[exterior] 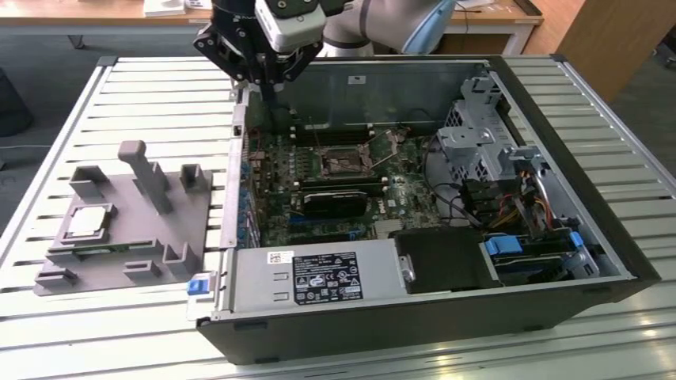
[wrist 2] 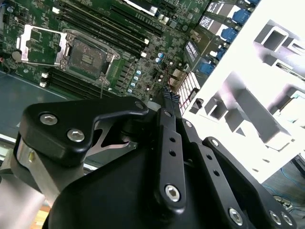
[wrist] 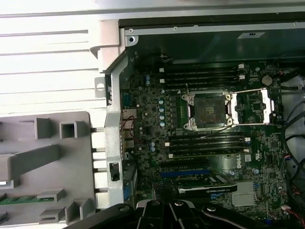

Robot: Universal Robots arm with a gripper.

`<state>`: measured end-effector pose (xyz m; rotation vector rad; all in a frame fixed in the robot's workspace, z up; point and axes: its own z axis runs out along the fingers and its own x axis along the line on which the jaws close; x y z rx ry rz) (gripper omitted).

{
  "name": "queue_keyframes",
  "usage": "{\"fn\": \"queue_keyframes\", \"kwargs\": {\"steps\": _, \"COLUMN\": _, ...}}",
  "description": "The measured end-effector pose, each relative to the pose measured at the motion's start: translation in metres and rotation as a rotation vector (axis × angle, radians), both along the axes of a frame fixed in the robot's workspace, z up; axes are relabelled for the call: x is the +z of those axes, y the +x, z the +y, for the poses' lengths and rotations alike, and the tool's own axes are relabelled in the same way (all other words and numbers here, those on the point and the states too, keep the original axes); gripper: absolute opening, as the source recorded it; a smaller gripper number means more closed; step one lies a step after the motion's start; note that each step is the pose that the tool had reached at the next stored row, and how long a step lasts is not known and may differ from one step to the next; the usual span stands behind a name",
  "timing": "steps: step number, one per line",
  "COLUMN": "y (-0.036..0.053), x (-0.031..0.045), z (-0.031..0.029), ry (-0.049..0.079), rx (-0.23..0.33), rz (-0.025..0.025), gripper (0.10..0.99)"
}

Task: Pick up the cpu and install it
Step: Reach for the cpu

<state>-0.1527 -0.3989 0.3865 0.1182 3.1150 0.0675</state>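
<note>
Slatted white table, cpu on grey fixture, well apart from pressed-together claw.

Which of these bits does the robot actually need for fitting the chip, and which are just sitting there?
Needed: cpu, open motherboard socket, end effector, grey fixture holding the cpu.
Just there: power supply, drive cage, dark expansion card.
</note>
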Motion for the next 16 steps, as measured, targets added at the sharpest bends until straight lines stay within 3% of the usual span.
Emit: {"fn": "queue_keyframes", "kwargs": {"steps": 16, "y": -0.0158, "x": -0.0015, "z": 0.0, "ry": 0.0, "rx": 0.0, "rz": 0.0001, "gripper": 0.106}}
